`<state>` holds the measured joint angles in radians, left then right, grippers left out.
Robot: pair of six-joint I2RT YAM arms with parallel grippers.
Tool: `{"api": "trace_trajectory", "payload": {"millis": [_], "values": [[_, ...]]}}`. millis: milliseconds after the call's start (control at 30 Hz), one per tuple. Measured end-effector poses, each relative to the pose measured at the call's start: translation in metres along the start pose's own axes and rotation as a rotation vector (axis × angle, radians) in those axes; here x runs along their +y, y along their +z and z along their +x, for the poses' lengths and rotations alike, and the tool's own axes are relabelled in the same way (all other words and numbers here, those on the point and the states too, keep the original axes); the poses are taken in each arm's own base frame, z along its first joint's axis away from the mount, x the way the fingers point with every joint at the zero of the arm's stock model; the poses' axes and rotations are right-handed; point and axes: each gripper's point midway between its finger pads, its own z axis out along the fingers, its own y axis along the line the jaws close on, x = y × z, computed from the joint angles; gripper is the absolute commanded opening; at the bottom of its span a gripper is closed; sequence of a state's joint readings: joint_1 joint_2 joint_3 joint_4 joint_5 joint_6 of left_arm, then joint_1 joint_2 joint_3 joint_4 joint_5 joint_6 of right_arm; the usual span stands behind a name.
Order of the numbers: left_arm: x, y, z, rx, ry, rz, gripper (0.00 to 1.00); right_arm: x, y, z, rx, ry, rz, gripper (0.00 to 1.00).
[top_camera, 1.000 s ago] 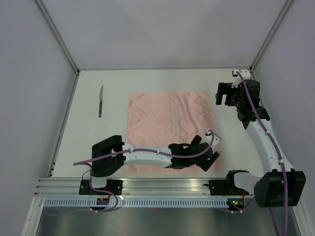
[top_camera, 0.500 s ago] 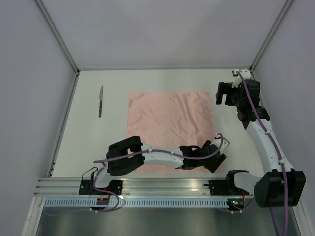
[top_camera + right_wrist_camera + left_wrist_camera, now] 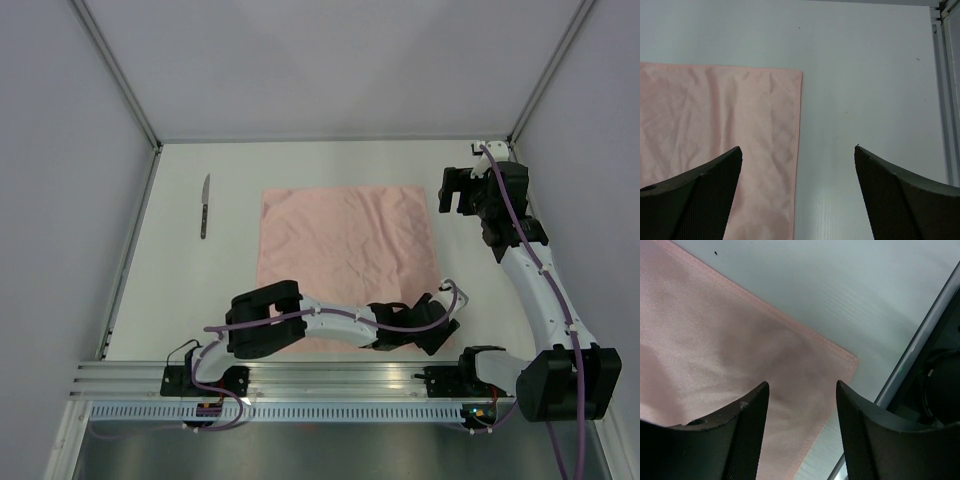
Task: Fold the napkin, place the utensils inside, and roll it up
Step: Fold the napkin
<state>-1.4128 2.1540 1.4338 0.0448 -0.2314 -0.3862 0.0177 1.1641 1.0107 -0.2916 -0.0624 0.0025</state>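
The salmon-pink napkin [image 3: 345, 250] lies flat and lightly creased in the middle of the white table. A knife [image 3: 204, 205] with a dark handle rests far to its left. My left gripper [image 3: 442, 325] is low over the napkin's near right corner [image 3: 852, 360]. Its jaws stand apart above the cloth [image 3: 715, 340], and the left gripper [image 3: 801, 387] holds nothing. My right gripper [image 3: 452, 190] hovers wide open just right of the napkin's far right corner. In the right wrist view the cloth's right edge [image 3: 797, 130] runs between the right gripper's [image 3: 797, 150] fingers.
A metal rail [image 3: 320, 375] runs along the table's near edge, close beside the napkin corner [image 3: 920, 340]. Enclosure walls and frame posts [image 3: 120, 80] bound the table on the left, back and right.
My left arm has swung right and nearer along the napkin's near edge to its right corner, and its jaws have narrowed. The right arm has not moved.
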Motion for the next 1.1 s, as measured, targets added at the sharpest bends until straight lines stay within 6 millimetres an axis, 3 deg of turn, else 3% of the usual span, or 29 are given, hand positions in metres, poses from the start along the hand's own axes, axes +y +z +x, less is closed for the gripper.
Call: {"api": "trace_trajectory", "payload": {"millis": [300, 533, 700, 900, 1100], "values": [[-0.001, 0.006, 0.006, -0.014, 0.045, -0.022, 0.48, -0.001, 0.0, 0.0, 0.0, -0.016, 0.0, 0.98], [0.006, 0.008, 0.005, -0.032, 0.053, -0.064, 0.26, -0.001, 0.0, 0.0, 0.0, -0.018, -0.001, 0.98], [0.012, 0.008, 0.005, -0.038, 0.059, -0.09, 0.16, 0.0, 0.0, 0.0, 0.0, -0.018, -0.002, 0.98], [0.025, 0.01, 0.003, -0.057, 0.044, -0.106, 0.14, 0.0, 0.0, 0.0, 0.0, -0.018, -0.004, 0.98], [0.059, 0.004, 0.0, -0.063, 0.012, -0.15, 0.14, 0.001, 0.0, 0.0, 0.0, -0.018, -0.008, 0.98]]}}
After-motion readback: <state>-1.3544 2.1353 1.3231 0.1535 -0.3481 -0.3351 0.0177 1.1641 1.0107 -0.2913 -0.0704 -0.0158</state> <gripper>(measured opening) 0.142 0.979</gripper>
